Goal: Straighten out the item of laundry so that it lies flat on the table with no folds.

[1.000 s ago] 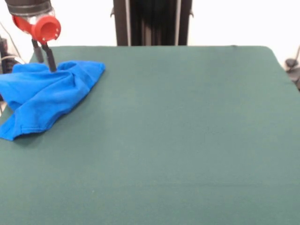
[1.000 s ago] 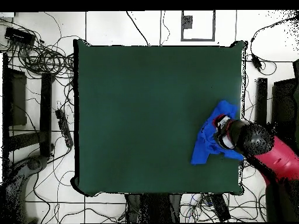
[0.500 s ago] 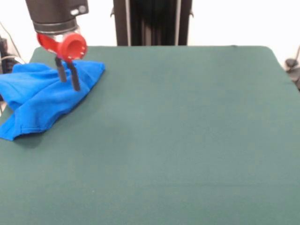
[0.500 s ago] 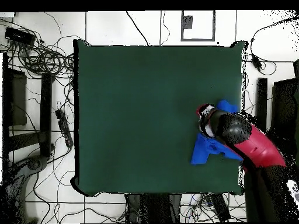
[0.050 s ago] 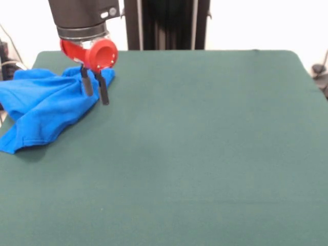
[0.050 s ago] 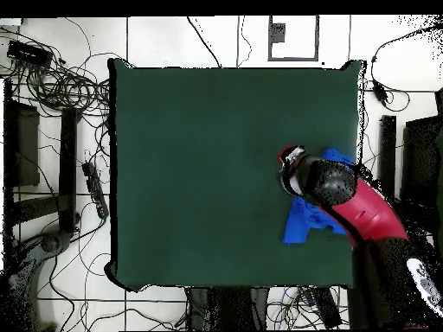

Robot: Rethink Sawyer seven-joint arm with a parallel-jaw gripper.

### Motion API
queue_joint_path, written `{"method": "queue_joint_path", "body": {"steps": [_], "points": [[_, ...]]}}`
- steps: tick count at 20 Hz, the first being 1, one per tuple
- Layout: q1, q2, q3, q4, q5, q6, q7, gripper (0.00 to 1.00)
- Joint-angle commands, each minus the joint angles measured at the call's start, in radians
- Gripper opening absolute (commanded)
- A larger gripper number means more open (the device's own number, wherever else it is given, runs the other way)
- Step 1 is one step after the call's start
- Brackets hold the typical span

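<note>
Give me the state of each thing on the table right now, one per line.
Blue T-shirt: crumpled in a bunched heap with folds, near one table edge, not flat.
Gripper: open, empty, fingers pointing down at the bare table just past the shirt's inner edge, not gripping cloth.
Green table: mostly bare, shirt covering only one corner area.
Robot arm: reaching in over the shirt.

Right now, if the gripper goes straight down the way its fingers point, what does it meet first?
Probably the bare green table: the open gripper points down just past the blue T-shirt's right border. Depth is unclear, so one finger may meet the shirt's edge instead.
</note>
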Motion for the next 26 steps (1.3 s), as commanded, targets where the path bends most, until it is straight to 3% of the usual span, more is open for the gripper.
{"method": "queue_joint_path", "body": {"steps": [1,3,6,15,18,26], "points": [[0.058,0.270,-0.051,-0.013,-0.039,-0.088,0.161,1.00],[0.063,0.328,-0.071,-0.063,-0.050,-0.009,0.125,1.00],[0.117,0.359,-0.140,-0.104,-0.059,0.006,0.151,1.00],[0.132,0.372,-0.142,-0.027,0.014,0.031,0.204,1.00],[0.151,0.344,-0.168,0.006,0.013,0.058,0.212,1.00],[0.171,0.185,-0.219,0.046,-0.017,0.282,0.150,1.00]]}}
